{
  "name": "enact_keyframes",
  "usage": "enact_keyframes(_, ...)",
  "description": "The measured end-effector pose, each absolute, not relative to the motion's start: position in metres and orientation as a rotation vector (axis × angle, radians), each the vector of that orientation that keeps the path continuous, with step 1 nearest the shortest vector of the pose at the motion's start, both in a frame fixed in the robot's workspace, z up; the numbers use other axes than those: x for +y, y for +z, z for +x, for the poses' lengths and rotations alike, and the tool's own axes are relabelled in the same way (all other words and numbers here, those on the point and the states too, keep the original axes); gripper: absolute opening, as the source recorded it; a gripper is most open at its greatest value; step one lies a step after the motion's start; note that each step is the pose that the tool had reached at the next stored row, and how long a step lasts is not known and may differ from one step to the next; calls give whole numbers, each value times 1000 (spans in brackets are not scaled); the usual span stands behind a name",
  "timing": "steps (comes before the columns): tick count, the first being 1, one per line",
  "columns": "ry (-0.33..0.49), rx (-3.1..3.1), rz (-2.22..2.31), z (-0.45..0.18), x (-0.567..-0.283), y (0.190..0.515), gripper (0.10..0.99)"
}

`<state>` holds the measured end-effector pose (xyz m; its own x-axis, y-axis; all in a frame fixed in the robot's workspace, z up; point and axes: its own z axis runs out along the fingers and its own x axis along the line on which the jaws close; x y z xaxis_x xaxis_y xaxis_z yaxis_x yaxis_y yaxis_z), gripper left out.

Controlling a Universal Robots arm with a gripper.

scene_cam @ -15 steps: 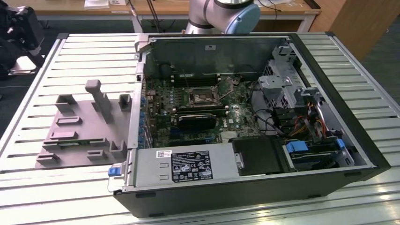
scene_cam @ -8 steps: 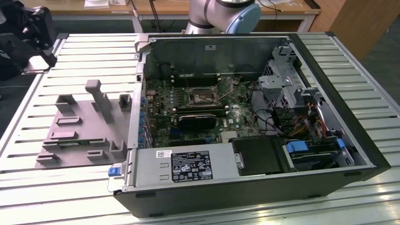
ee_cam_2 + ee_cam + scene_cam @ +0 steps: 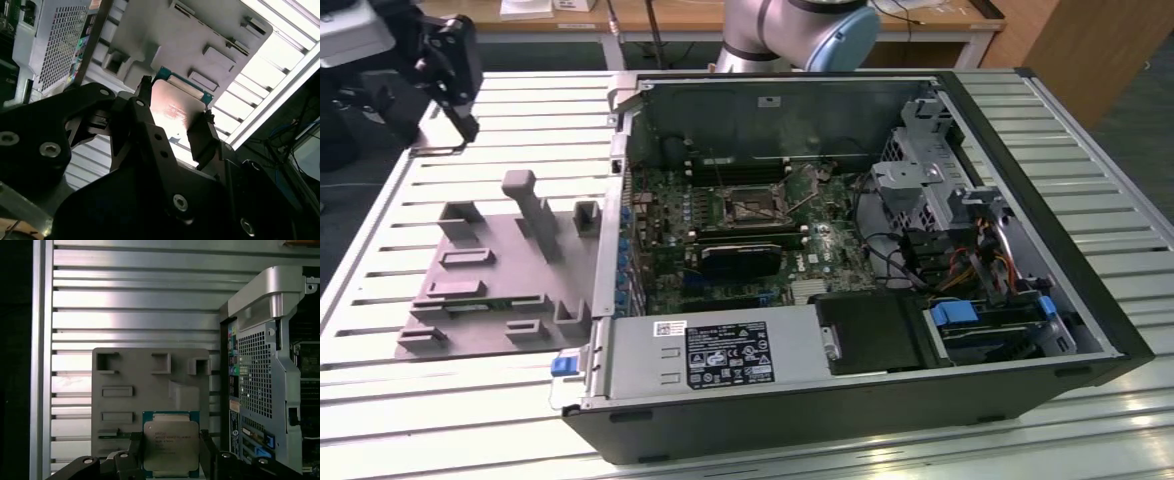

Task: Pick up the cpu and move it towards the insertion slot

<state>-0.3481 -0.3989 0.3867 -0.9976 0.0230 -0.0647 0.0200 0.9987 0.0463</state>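
My gripper [image 3: 171, 442] is shut on the cpu [image 3: 171, 452], a flat square chip with a silvery top and a green rim. Its black fingers [image 3: 135, 446] press on two opposite edges. In the second wrist view the cpu [image 3: 174, 100] sits between the same fingers [image 3: 202, 134] of the gripper [image 3: 172, 114]. It hangs above the grey fixture plate [image 3: 150, 385]. In the exterior view the black gripper [image 3: 454, 105] is high at the exterior view's left, apart from the insertion slot [image 3: 750, 205], a silvery-framed socket on the motherboard inside the open computer case [image 3: 1101, 300].
The grey fixture plate [image 3: 494, 290] with raised blocks lies on the slatted metal table [image 3: 440, 410], beside the case. A power supply [image 3: 707, 355], drive cage [image 3: 921, 180] and cables crowd the case interior. The case wall [image 3: 260, 365] stands close beside the plate.
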Motion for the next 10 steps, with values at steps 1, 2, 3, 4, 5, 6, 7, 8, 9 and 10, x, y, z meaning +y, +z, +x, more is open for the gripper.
enact_keyframes(1, 70, 3076, 33, -344, -399, 387, 537)
enact_keyframes(2, 70, 3077, 33, -339, -399, 387, 537)
enact_keyframes(3, 70, 3078, 33, -335, -399, 387, 537)
enact_keyframes(4, 70, 3080, 33, -330, -399, 387, 537)
enact_keyframes(5, 70, 3081, 33, -326, -399, 387, 537)
enact_keyframes(6, 70, 3082, 33, -321, -399, 387, 537)
enact_keyframes(7, 70, 3083, 33, -317, -399, 387, 537)
enact_keyframes(8, 70, 3084, 34, -312, -399, 387, 537)
enact_keyframes(9, 70, 3085, 34, -308, -399, 387, 537)
enact_keyframes(10, 70, 3086, 34, -303, -399, 387, 537)
